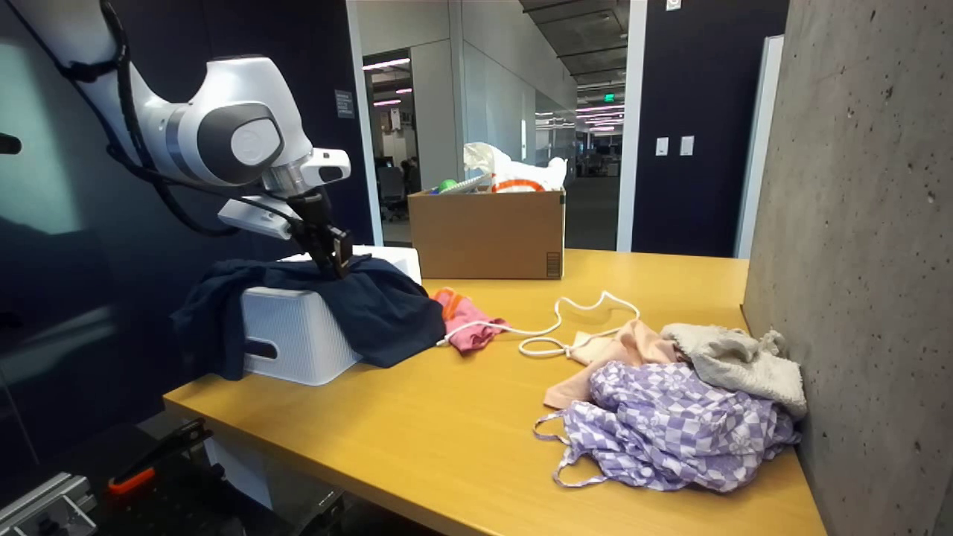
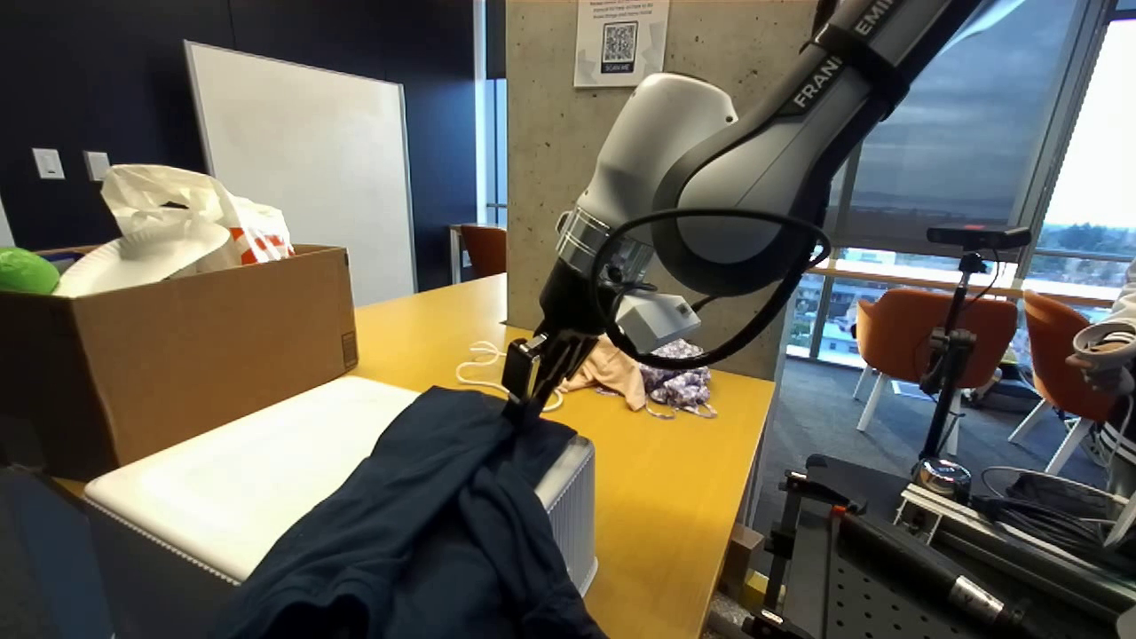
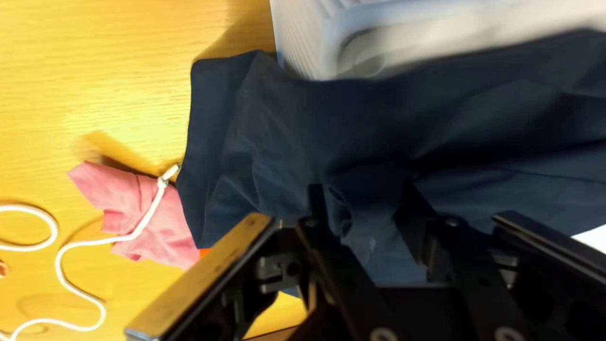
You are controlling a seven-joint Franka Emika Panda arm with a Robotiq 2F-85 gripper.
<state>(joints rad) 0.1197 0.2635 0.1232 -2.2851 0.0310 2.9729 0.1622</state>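
Window (image 2: pixel 1084 142) overexposed | wrist view: table (image 3: pixel 137 104) glaring, navy cloth (image 3: pixel 350 123) shadowed, white bin (image 3: pixel 303 42) blurred

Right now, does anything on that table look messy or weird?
A bit. The dark blue cloth lies rumpled over the white bin and onto the table, and a loose white cord trails across the pink cloth, so it looks untidy. Nothing looks spilled or broken.

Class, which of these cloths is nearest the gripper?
The navy cloth draped over the white ribbed plastic box: the gripper is right at it; the crumpled pink cloth, peach cloth, grey cloth and purple-checked cloth lie farther off.
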